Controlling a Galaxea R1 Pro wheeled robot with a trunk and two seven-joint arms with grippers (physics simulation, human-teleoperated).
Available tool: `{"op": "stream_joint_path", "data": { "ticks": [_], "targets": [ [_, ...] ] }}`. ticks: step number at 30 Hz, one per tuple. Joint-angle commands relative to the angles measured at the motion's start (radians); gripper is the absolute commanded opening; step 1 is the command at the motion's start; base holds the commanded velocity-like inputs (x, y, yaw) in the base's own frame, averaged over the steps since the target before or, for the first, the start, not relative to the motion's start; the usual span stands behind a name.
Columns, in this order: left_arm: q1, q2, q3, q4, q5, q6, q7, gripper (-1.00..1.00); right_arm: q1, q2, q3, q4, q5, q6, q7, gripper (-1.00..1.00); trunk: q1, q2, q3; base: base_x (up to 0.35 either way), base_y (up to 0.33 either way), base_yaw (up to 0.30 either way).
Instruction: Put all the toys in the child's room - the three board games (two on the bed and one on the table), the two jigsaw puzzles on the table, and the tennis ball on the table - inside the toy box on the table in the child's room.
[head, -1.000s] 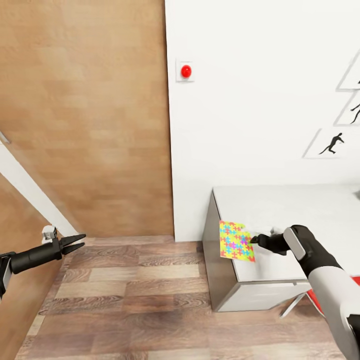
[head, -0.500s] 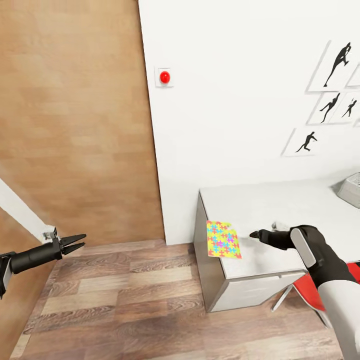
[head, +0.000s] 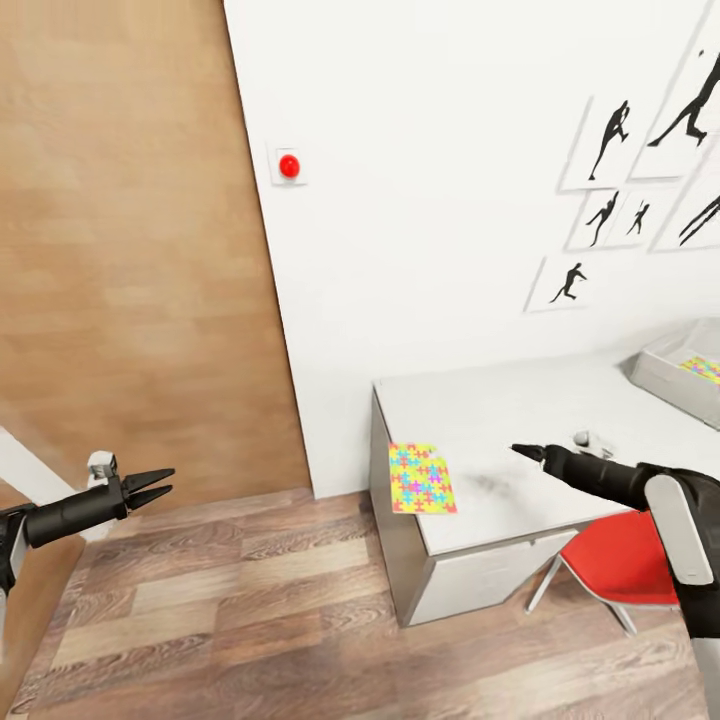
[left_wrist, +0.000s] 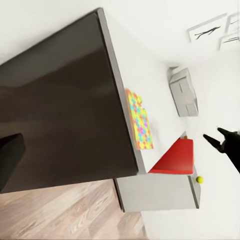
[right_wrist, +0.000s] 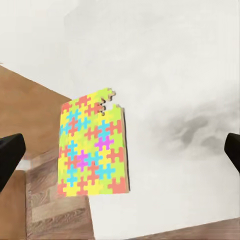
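Multicoloured jigsaw puzzle overhangs my table's left edge; right gripper extended level, jaws parted, empty; left gripper level, slightly parted.

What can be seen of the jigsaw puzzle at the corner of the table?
The jigsaw puzzle is a thin flat sheet of interlocking pieces in yellow, pink, blue, green and orange, with a notched, jagged upper edge. It lies flat on the white-grey table, at the near left corner, and seems to jut slightly past the edge. Nothing grips it: the right pincer is apart from it, over the tabletop.
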Motion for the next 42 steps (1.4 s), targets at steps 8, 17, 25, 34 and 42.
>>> {"op": "stream_joint_path", "data": {
  "ticks": [8,17,25,34,42],
  "targets": [
    [-0.001,-0.007,0.005,-0.001,-0.010,0.009,-0.008,1.00,0.184,0.011,-0.074,-0.150,-0.128,0.003,0.232,1.00,0.001,-0.002,0.009,0.000,0.000,-0.166],
    [-0.001,-0.010,0.005,-0.001,-0.012,0.009,-0.008,1.00,0.335,0.081,-0.054,-0.183,-0.170,-0.171,0.484,1.00,0.001,-0.002,0.022,0.000,0.000,-0.130],
    [-0.001,-0.009,0.005,-0.001,-0.012,0.009,-0.008,1.00,0.404,0.169,0.060,-0.187,-0.164,-0.334,0.625,1.00,0.001,-0.002,0.033,0.008,0.020,-0.109],
    [-0.001,-0.010,0.005,-0.001,-0.012,0.008,-0.008,1.00,0.429,0.179,0.177,-0.186,-0.152,-0.480,0.656,1.00,0.001,-0.002,0.038,0.054,0.100,-0.033],
    [0.022,-0.037,-0.001,0.016,-0.020,0.019,-0.008,1.00,0.436,0.197,0.187,-0.178,-0.141,-0.505,0.654,1.00,0.001,-0.002,0.038,0.006,0.011,-0.003]
  ]
}}
